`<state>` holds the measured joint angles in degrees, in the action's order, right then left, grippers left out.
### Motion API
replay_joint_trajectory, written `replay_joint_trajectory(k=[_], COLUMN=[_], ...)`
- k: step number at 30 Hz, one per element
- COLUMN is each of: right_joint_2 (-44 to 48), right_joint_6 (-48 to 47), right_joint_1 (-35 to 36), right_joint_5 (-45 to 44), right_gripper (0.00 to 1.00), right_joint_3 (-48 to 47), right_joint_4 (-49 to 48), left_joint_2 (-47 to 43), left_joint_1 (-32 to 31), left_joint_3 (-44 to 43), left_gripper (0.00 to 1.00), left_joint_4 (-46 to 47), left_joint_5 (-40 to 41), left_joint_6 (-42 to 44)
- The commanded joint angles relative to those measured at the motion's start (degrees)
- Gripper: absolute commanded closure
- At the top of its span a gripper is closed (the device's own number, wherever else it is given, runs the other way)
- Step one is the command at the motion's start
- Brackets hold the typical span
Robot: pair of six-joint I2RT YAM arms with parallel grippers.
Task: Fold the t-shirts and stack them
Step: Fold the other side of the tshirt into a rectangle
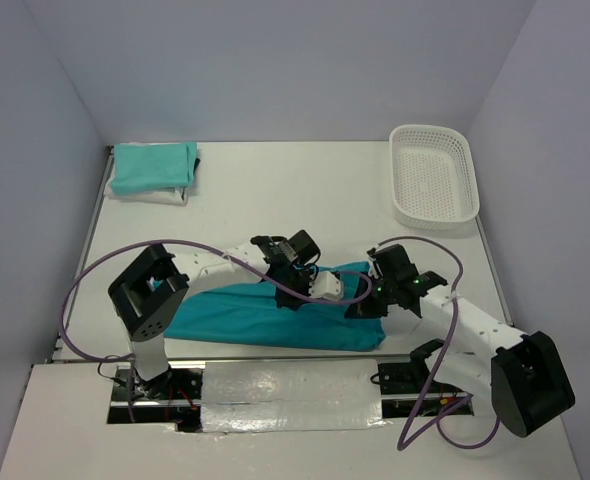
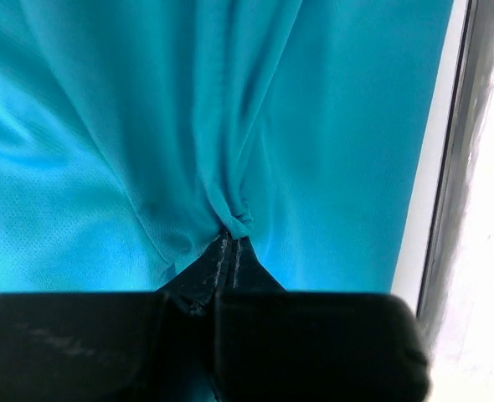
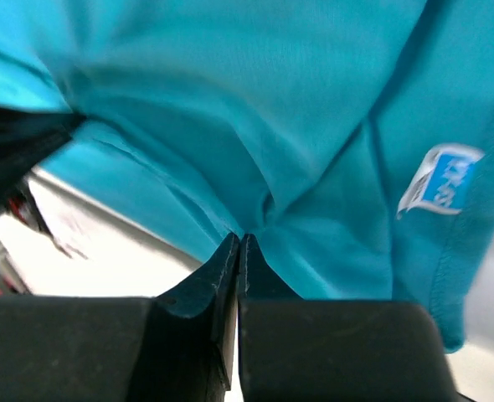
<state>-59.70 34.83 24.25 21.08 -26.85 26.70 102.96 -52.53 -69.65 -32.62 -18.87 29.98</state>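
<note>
A teal t-shirt (image 1: 260, 320) lies spread near the table's front edge, its right part bunched upward. My left gripper (image 1: 331, 291) is shut on a pinch of that teal cloth (image 2: 230, 126); its closed tips (image 2: 233, 240) sit under a gathered fold. My right gripper (image 1: 361, 304) is just to the right, shut on the same shirt (image 3: 255, 100), with creases running into its tips (image 3: 240, 240). A white-and-blue label (image 3: 442, 177) shows on the cloth. At the back left lies a folded pale mint t-shirt (image 1: 153, 165) on top of a white one (image 1: 172, 193).
A white lattice laundry basket (image 1: 435, 175) stands at the back right. Purple cables (image 1: 80, 290) loop beside both arm bases. The table's front edge (image 2: 435, 167) runs close to the teal shirt, with a taped white strip (image 1: 285, 395) below it.
</note>
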Motion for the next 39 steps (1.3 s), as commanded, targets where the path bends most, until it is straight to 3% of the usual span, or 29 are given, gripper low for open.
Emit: replay_joint_trajectory(k=[1,4,5,8,12,13,15,16,17,19,22,24,29,33,39], right_joint_2=[1.1,2.0,2.5,6.7,12.7,12.7,11.0,10.3,9.4,9.8,8.6,3.4,-11.9,-14.4,-13.4], right_joint_6=[-0.4,0.8,0.9,0.2,1.4,2.8,5.0,6.0,7.6,9.2,10.9,9.6,8.4,9.6,12.6], right_joint_1=[1.1,3.2,3.7,4.1,3.8,3.5,2.7,2.4,1.5,1.4,1.5,1.9,7.0,14.8,17.6], right_joint_5=[4.7,10.0,11.3,12.7,11.2,10.9,5.4,3.1,-1.3,-2.4,-1.7,-2.1,1.3,0.8,-0.3], right_gripper=[0.97,0.85,0.74,0.61,0.57,0.57,0.57,0.58,0.62,0.80,0.95,1.00,1.00,1.00,1.00], right_joint_3=[2.5,4.2,4.3,3.0,-0.3,-1.0,-1.7,-2.0,-2.5,-4.1,-6.3,-8.1,-8.7,-9.4,-5.2], right_joint_4=[1.3,0.5,1.9,6.9,9.8,9.4,10.6,11.4,12.2,9.8,0.5,-3.2,-10.2,-10.2,-10.4], left_joint_2=[-1.8,-0.4,0.0,0.2,0.1,-0.3,-0.7,-1.2,-2.0,-3.4,-4.6,-5.1,-5.8,-8.4,-13.7], left_joint_1=[0.1,0.1,0.1,0.1,0.1,0.1,0.2,0.2,0.2,0.6,2.0,3.9,18.2,32.0,44.9], left_joint_3=[0.0,-0.7,-0.8,-0.8,-1.7,-2.1,-3.6,-4.3,-5.8,-7.6,-11.3,-12.6,-10.5,-6.2,2.1], left_gripper=[1.00,1.00,1.00,0.97,0.65,0.47,0.33,0.12,0.07,0.04,0.04,0.04,0.06,0.06,0.01], left_joint_4=[-4.3,-6.3,-6.6,-7.5,-9.1,-9.7,-10.8,-11.4,-12.6,-13.7,-16.7,-18.3,-18.8,-16.7,-7.2], left_joint_5=[-0.2,-0.8,-1.1,-2.1,-2.0,-1.9,-2.0,-2.5,-3.2,-4.1,-6.7,-9.9,-15.7,-16.2,-4.5], left_joint_6=[6.6,9.1,9.9,11.3,12.5,12.6,12.7,12.7,12.6,12.1,11.9,11.3,7.6,2.6,-5.0])
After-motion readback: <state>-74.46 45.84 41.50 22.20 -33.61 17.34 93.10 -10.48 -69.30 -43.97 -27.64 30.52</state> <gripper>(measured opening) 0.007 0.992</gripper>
